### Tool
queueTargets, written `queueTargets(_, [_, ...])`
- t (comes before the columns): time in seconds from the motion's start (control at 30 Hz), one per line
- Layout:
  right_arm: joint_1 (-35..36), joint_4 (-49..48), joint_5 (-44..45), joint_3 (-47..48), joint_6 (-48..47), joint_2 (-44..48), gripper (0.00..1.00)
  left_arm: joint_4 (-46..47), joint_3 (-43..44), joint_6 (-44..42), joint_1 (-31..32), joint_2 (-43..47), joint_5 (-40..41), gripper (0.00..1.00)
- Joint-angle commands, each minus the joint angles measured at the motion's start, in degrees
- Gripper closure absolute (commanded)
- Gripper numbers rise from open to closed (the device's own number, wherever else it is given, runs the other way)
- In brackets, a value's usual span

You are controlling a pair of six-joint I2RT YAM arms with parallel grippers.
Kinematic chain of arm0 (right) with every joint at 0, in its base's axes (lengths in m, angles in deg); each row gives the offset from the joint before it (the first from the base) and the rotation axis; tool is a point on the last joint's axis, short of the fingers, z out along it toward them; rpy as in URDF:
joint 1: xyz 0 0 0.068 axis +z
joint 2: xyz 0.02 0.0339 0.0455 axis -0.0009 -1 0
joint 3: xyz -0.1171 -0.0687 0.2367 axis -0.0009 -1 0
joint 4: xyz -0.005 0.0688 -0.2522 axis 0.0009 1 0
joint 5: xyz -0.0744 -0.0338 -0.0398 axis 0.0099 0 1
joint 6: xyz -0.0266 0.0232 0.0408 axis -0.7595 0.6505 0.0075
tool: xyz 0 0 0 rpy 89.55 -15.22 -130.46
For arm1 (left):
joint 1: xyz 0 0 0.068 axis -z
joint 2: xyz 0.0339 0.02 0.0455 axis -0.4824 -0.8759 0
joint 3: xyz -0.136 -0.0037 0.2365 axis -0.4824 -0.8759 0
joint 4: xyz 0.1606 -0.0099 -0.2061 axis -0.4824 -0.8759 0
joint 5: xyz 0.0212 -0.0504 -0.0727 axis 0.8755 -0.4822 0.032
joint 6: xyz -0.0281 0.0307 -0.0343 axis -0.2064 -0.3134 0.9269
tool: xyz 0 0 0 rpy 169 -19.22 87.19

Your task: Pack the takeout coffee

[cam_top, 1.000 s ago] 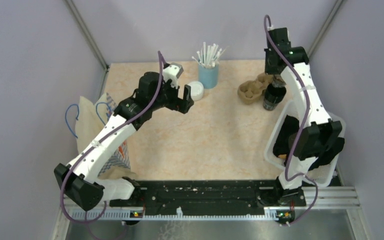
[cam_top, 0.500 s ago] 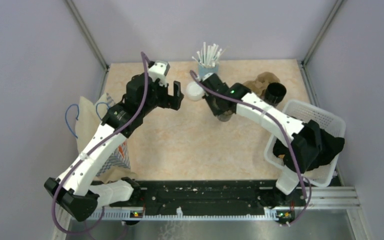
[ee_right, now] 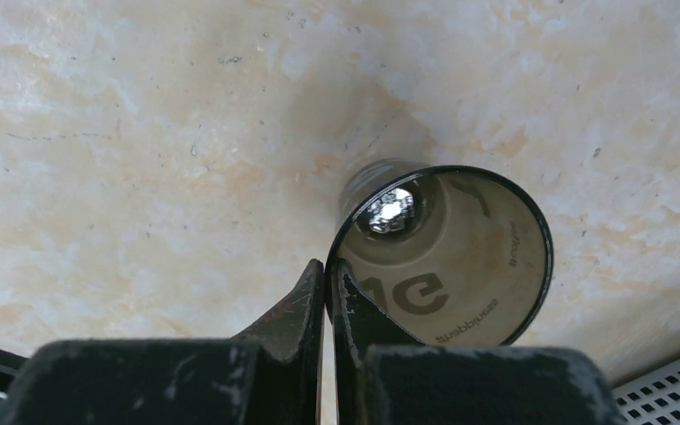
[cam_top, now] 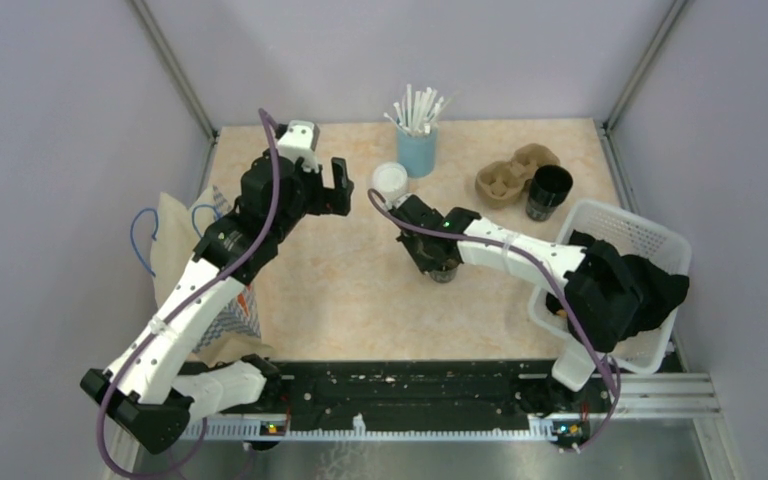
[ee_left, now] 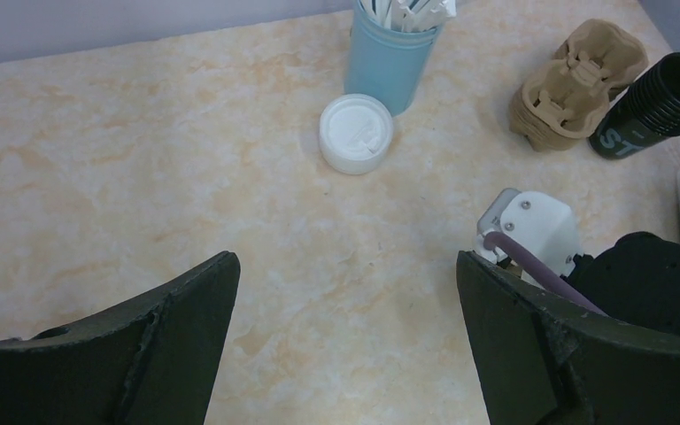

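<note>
The takeout coffee cup [ee_right: 460, 266], dark with a black rim and print showing through its wall, is upright at mid-table [cam_top: 444, 270]. My right gripper [ee_right: 328, 266] is shut on its rim, one finger inside and one outside [cam_top: 438, 258]. The round white lid [cam_top: 390, 180] lies flat beside the straw cup [ee_left: 356, 133]. Left of the lid hovers my left gripper [cam_top: 325, 192], open with only bare table between its fingers [ee_left: 345, 261]. A ribbed black cup [cam_top: 548, 192] stands at the back right [ee_left: 664, 97].
A light-blue cup of white straws [cam_top: 417, 150] stands at the back. A cardboard cup carrier [cam_top: 505, 178] sits next to the black cup. A white basket [cam_top: 650, 235] holding something black is at the right edge. A paper bag [cam_top: 175, 250] lies at the left edge.
My right arm swung from the back right to the middle of the table, carrying a cup. My left gripper drew back and left, away from the lid, still open.
</note>
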Motion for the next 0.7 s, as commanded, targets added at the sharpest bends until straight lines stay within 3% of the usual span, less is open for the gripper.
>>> queueTargets(0.0, [0.5,-4.2,-1.1,-1.9,1.2,4.9,0.97,1.5,1.2,3.2,0.2,-0.1,2.1,0.02])
queueTargets(0.07, [0.5,-4.1,-1.8,-2.1,0.9,5.8,0.88,0.7,2.1,4.4,0.3,-0.9,2.8,0.01])
queueTargets(0.13, [0.5,-3.0,-2.5,-0.8,0.7,7.0,0.73,0.0,3.0,5.7,0.2,-1.8,3.0,0.02])
queueTargets(0.3, [0.2,4.5,-2.3,9.8,-0.4,9.1,0.50,-1.0,6.1,9.2,-0.2,-6.8,0.5,0.01])
queueTargets(0.43, [-6.8,8.5,-6.1,15.0,-0.1,10.1,0.47,0.3,8.4,12.3,-2.1,-13.4,-4.9,0.01])
queueTargets(0.67, [-24.4,3.6,-21.5,9.3,2.2,11.4,0.46,-2.0,18.6,16.5,-6.0,-33.8,-10.6,0.02])
